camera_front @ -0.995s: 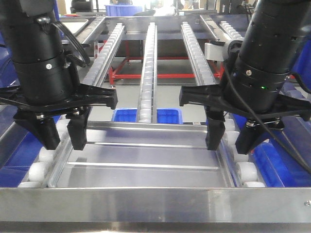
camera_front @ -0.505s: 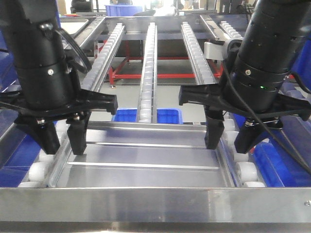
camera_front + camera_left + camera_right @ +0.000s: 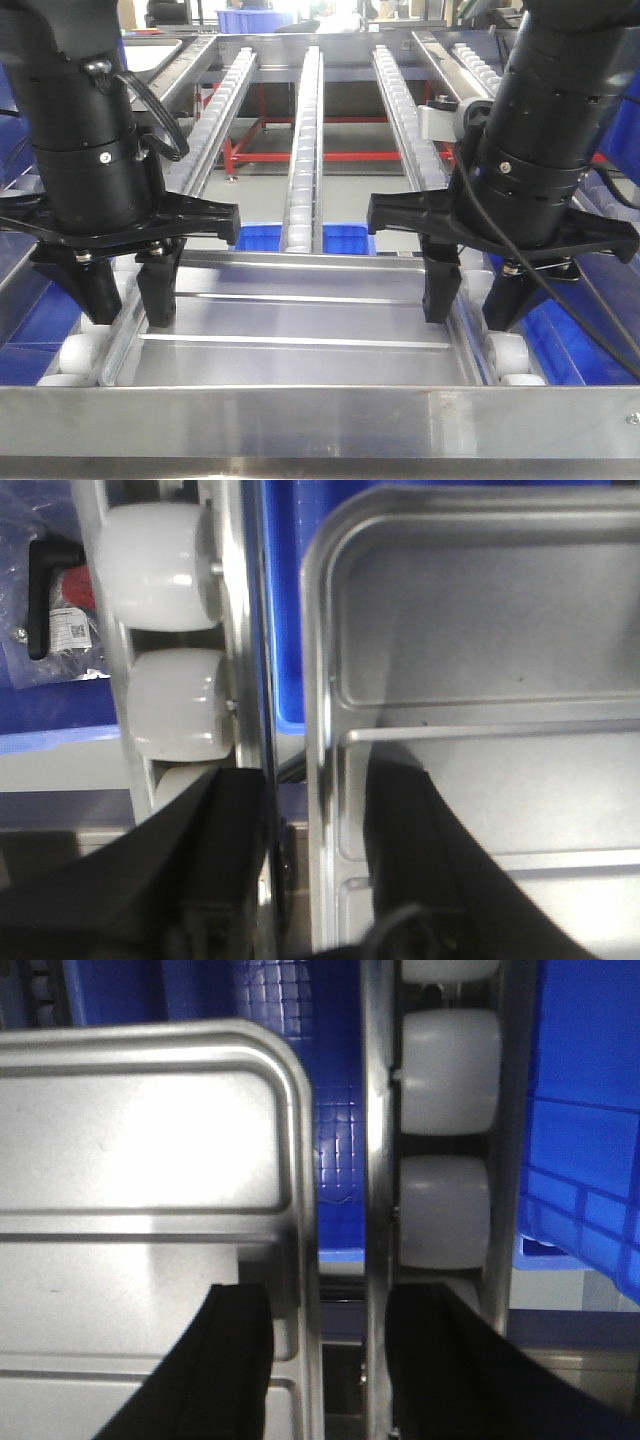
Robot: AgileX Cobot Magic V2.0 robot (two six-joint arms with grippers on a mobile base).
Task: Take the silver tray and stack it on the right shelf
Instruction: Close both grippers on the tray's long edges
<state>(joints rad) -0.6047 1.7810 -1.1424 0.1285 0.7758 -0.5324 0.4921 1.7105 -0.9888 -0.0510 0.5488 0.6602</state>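
Left gripper (image 3: 130,312) and right gripper (image 3: 468,315) are hanging spread over the silver tray (image 3: 300,325).
I'm seeing each one straddling a side rim, one finger inside, one outside, pinching nothing; the tray is lying flat on the shelf straight ahead, across its white rollers (image 3: 508,352), just behind the front bar (image 3: 320,425).

One silver tray (image 3: 300,322), two claws (image 3: 128,312) (image 3: 468,315), one shelf (image 3: 320,422)

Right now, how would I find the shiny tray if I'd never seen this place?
Look at the sloping shelf straight ahead with white roller rails. Just behind its broad steel front bar lies the silver tray. Unlike the blue bin beyond, it's shiny metal with two raised ribs.
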